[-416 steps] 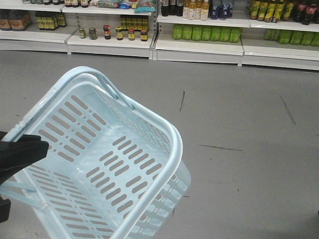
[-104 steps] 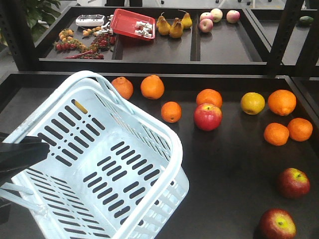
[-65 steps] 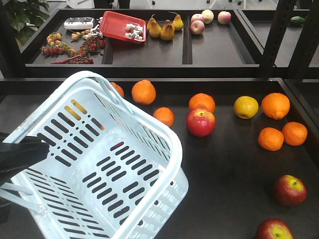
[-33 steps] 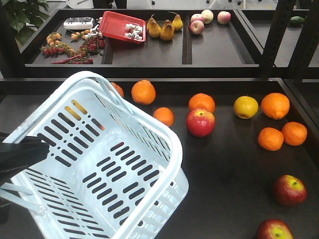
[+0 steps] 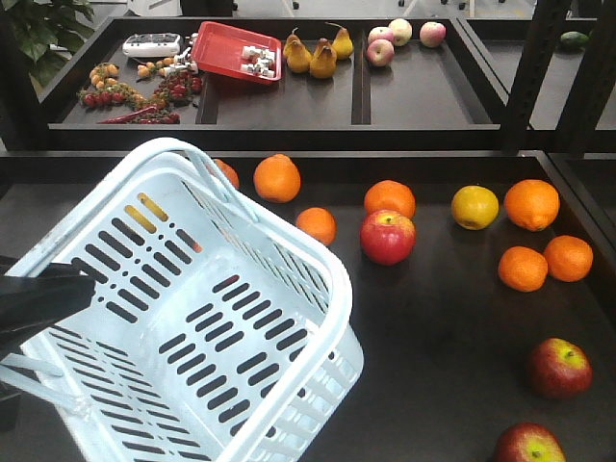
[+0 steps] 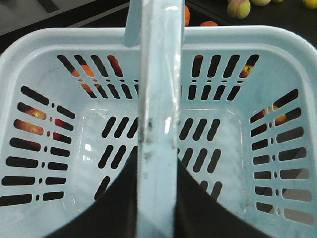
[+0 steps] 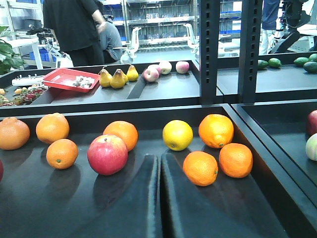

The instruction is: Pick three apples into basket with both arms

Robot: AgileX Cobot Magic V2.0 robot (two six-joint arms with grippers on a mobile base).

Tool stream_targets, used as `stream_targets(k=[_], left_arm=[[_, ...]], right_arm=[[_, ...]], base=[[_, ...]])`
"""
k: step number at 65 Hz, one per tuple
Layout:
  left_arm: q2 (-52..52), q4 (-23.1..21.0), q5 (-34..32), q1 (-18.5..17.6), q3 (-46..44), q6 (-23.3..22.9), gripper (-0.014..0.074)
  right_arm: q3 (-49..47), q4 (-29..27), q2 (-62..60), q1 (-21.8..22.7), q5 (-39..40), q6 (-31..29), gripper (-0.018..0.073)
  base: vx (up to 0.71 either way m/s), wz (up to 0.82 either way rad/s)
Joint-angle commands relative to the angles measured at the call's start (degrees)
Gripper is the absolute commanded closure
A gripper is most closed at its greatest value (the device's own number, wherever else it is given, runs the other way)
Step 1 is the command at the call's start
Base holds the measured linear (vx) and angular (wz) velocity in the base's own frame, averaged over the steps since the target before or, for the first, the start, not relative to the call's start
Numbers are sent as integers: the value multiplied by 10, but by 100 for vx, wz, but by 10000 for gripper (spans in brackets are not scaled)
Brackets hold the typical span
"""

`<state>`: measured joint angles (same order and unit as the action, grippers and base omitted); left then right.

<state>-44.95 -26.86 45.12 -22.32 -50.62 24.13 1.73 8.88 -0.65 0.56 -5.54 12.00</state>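
The pale blue basket (image 5: 173,289) hangs tilted and empty over the left of the dark table. My left gripper (image 5: 58,294) is shut on its handle (image 6: 158,74), and in the left wrist view the left gripper (image 6: 157,166) has a black finger on each side of the bar. One red apple (image 5: 387,237) lies mid-table, right of the basket. Two more apples (image 5: 560,368) (image 5: 527,445) lie at the front right. My right gripper (image 7: 159,166) is shut with nothing in it, low over the table; the apple (image 7: 107,154) lies ahead to its left.
Several oranges (image 5: 277,178) (image 5: 523,269) and a yellow citrus (image 5: 475,207) are scattered among the apples. A rear tray holds pears (image 5: 310,56), peaches (image 5: 400,31) and a red tray (image 5: 237,50). Black posts (image 5: 525,77) and raised table edges bound the right side. People (image 7: 74,25) stand behind.
The view went from a shelf aisle to the fruit table, then shifted slightly closer. Over the last half second nothing moved; the basket stays held.
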Motion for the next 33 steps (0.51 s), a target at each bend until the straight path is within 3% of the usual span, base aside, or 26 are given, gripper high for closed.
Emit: stream_targets(k=[1,33], left_arm=[[3,-23,-49,-3,-15,-5,603],[3,-23,-60,-3,-15,-5,603]], right_arm=[[7,4,0,4,45,-6,563],[7,4,0,4,45,-6,563]], base=[[0,0],[0,0]])
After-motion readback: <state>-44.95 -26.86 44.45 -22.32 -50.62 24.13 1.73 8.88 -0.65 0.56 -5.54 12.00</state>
